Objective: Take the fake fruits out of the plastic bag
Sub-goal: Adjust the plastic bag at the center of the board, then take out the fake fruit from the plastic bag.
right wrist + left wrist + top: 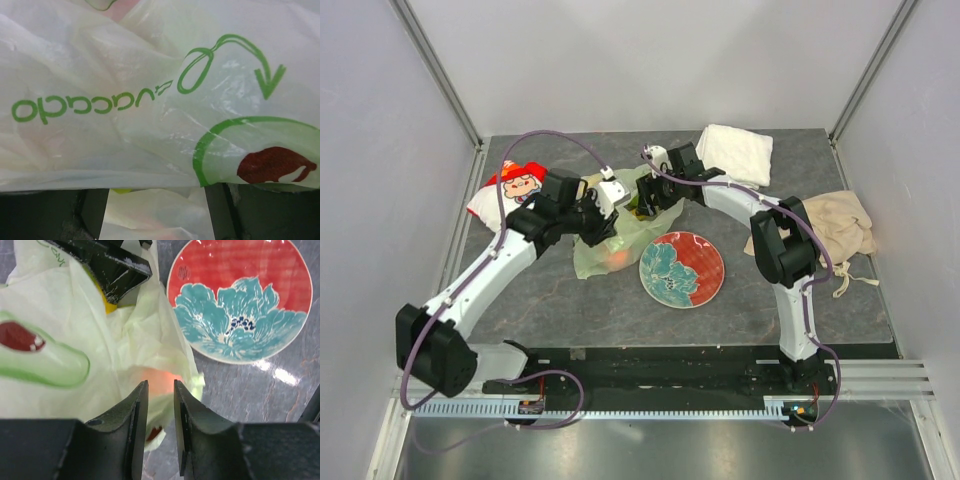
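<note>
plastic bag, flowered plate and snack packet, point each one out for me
plastic bag (150, 335), left wrist view, on the crumpled middle folds
flowered plate (670, 272), top view, on the teal flower
snack packet (515, 185), top view, on the cartoon face print

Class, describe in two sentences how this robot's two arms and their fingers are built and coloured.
The left arm and right arm have white tubular links joined by chunky black joints, with a purple cable looping along each. The left gripper has dark, matt, wedge-shaped fingers.
</note>
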Robot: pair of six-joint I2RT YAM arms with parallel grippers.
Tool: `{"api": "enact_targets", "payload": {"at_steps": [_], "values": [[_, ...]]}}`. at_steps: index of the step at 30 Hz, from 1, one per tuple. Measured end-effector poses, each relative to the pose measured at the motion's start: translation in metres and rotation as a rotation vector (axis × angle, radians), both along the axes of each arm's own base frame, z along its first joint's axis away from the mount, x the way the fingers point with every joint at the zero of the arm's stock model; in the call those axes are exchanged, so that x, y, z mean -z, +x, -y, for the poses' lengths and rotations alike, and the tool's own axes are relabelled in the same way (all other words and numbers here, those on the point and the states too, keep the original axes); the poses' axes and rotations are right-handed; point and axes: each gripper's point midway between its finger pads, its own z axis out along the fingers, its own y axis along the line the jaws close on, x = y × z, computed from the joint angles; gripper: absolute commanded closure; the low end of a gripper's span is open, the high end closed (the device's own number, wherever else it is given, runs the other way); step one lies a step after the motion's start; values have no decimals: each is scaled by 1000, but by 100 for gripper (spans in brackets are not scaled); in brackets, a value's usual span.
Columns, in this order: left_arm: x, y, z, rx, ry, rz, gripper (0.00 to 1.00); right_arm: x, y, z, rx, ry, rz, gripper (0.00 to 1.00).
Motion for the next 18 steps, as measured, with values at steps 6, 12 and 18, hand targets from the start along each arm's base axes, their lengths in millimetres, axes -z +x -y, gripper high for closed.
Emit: {"api": "enact_targets", "payload": {"at_steps": [6, 12, 18], "values": [[3, -19, -18, -20, 32, 9, 65, -1, -6, -4, 12, 3, -2, 21], [17, -29, -32, -47, 63, -43, 54, -17, 21, -5, 96, -19, 85, 2], [18, -29, -37, -62, 67, -56, 52, -26, 62, -13, 168, -10, 177, 2]]}}
